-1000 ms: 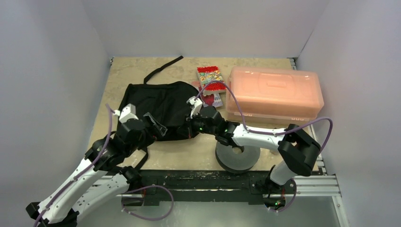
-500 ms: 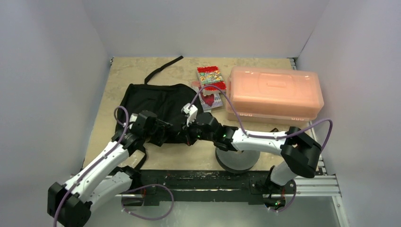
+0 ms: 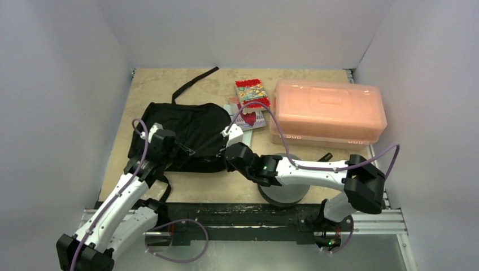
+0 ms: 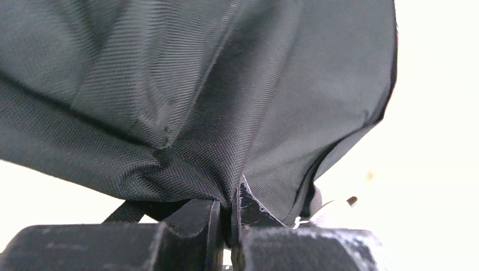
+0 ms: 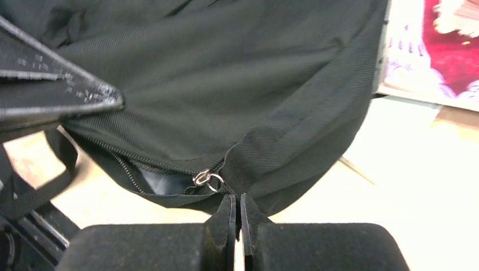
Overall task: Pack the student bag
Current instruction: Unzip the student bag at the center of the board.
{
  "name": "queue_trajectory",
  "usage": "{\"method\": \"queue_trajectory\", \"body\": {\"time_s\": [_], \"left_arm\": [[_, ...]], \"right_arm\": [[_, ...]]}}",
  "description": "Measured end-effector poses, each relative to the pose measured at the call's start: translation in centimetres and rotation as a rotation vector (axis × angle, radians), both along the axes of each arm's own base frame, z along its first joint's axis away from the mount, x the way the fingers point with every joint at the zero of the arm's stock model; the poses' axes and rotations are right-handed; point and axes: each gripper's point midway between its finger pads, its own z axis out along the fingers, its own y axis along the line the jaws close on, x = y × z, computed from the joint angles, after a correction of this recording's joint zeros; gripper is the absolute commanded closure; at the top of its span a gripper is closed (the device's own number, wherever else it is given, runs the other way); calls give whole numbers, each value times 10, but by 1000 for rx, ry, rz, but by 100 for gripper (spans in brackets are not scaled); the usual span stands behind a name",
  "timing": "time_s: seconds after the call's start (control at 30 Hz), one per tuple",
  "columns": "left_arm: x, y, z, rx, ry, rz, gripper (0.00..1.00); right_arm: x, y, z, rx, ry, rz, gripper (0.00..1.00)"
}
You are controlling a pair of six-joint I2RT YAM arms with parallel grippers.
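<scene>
The left gripper (image 4: pixel 230 199) has its jaws pressed together on a gathered pinch of black cloth at the near edge of the student bag (image 4: pixel 197 84), and the weave puckers into the gap. The right gripper (image 5: pixel 237 200) is likewise clamped narrow at the bag's near rim, its tips right beside the small silver zip pull (image 5: pixel 208 179). It grips the bag, though whether by the pull's tab or by a fold of the seam is hard to tell. Left of the pull the zip (image 5: pixel 127 166) stands partly open, with a lighter lining showing inside.

From above, the two grippers meet the bag's near edge close together, the right one at its near right corner. The bag lies flat and floppy on the left half of the table (image 3: pixel 169 84), and one long strap (image 3: pixel 195 81) trails toward the far edge. Just beside the bag's far right corner lies a booklet (image 3: pixel 251 119) with a red shape on its cover. Beyond it is a colourful red-edged packet (image 3: pixel 250 90); the print on both is too small to read. To their right sits a translucent orange box (image 3: pixel 327 110), lid closed, its moulded marks illegible. A grey spool (image 3: pixel 285 191) rests at the near edge, under the right arm.
</scene>
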Motion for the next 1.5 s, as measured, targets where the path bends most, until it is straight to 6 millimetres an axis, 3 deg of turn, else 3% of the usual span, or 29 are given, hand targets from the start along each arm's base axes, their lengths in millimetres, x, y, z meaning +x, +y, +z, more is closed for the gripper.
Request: {"method": "queue_trajectory", "body": {"time_s": [0.1,0.2,0.47,0.6,0.73,0.77,0.8,0.87,1.0,1.1,1.27,1.4,1.5], "left_arm": [[-4,5,10,81,-60,-81,100],[-8,11,13,157,-90,-144,100],[-20,13,22,292,-190,-374,100],[-23,17,33,337,-270,-414,100],[-27,25,42,389,-328,-428,100],[-28,26,42,399,-333,-431,96],[-28,27,42,408,-334,-435,73],[-28,29,39,422,-316,-443,45],[-36,28,34,400,-207,-459,31],[-36,9,48,289,-184,-486,33],[-35,-33,60,107,-224,-590,47],[-49,-66,56,220,-223,-781,47],[-51,-78,69,348,-271,-858,44]], "right_arm": [[3,-5,16,28,-24,-63,100],[4,-10,18,17,-41,-86,100],[6,-3,19,-38,-155,55,100],[25,-11,33,-127,-302,33,100],[52,-29,31,-245,-360,-22,100],[57,-32,31,-255,-360,-16,100],[59,-34,34,-255,-367,-4,100],[54,-34,42,-230,-382,30,100],[37,-30,63,-155,-396,92,100],[29,-22,66,-99,-365,137,100],[15,-12,57,-33,-284,203,100],[4,-9,49,-7,-230,238,100],[0,-7,49,14,-209,251,100]]}}
